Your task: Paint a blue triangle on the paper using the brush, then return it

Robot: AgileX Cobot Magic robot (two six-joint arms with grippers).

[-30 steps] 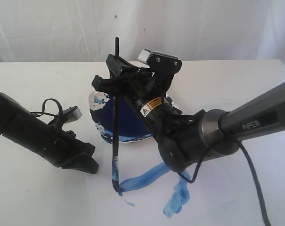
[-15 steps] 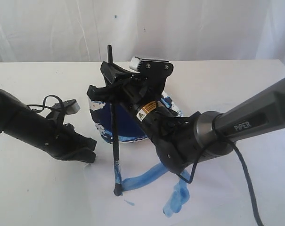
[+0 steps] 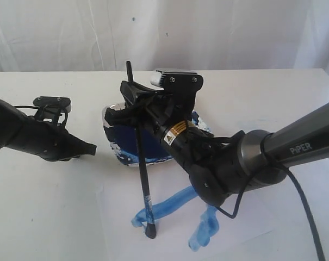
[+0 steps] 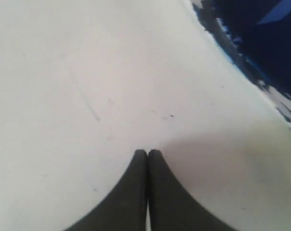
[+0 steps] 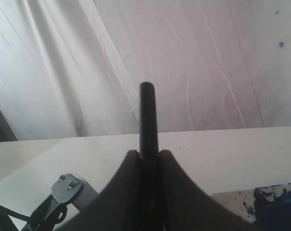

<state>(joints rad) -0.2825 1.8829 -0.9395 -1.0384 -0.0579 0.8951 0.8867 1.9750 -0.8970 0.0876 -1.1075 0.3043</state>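
Note:
My right gripper (image 3: pixel 136 106) is shut on the black handle of the brush (image 3: pixel 143 168), which stands nearly upright. The brush's tip rests on the paper (image 3: pixel 246 217) at the near left end of the light-blue strokes. Those strokes of the blue triangle (image 3: pixel 172 202) form a slanted line plus a short leg (image 3: pixel 205 228) at the right. In the right wrist view the brush handle (image 5: pixel 147 115) rises between the shut gripper (image 5: pixel 147 154). My left gripper (image 3: pixel 91 148) hovers shut and empty left of the dish; its tips (image 4: pixel 147 153) meet over bare white table.
A dish (image 3: pixel 114 148) holding dark blue paint sits behind the paper, under the right arm; its spattered rim (image 4: pixel 241 57) shows in the left wrist view. A white curtain (image 3: pixel 235 32) backs the table. The left arm's metal bracket (image 5: pixel 68 190) appears in the right wrist view.
The brush tip has slid nearer and slightly right, leaving a fresh blue blot at the stroke's left end. The left arm has drawn back to the left, away from the paper.

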